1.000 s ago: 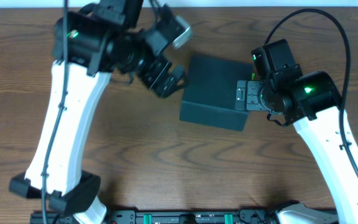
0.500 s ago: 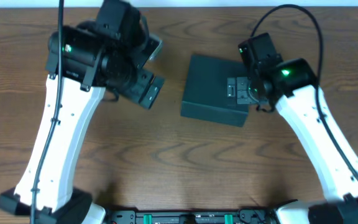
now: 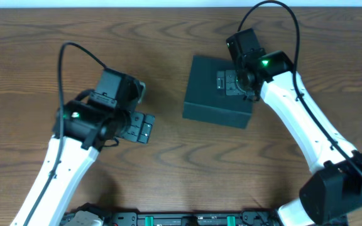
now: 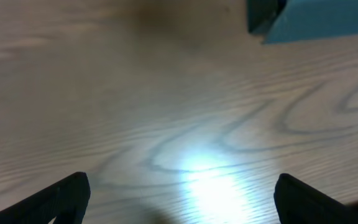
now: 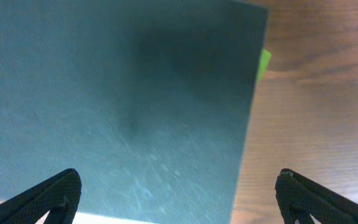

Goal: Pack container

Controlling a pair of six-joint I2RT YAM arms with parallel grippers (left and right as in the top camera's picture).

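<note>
The container is a dark teal-black square box near the table's middle, with its lid down. It fills most of the right wrist view. One corner of it shows at the top right of the left wrist view. My right gripper hovers over the box's far right part, open and empty. My left gripper is open and empty over bare table to the left of the box. No snack packets show.
A small bright green bit sticks out at the box's edge. The wooden table lies bare around the box. The table's far edge runs along the top of the overhead view.
My left arm has drawn back from the box, toward the front left, and lowered. My right gripper has moved from the box's right side to above its lid, toward the far edge.
</note>
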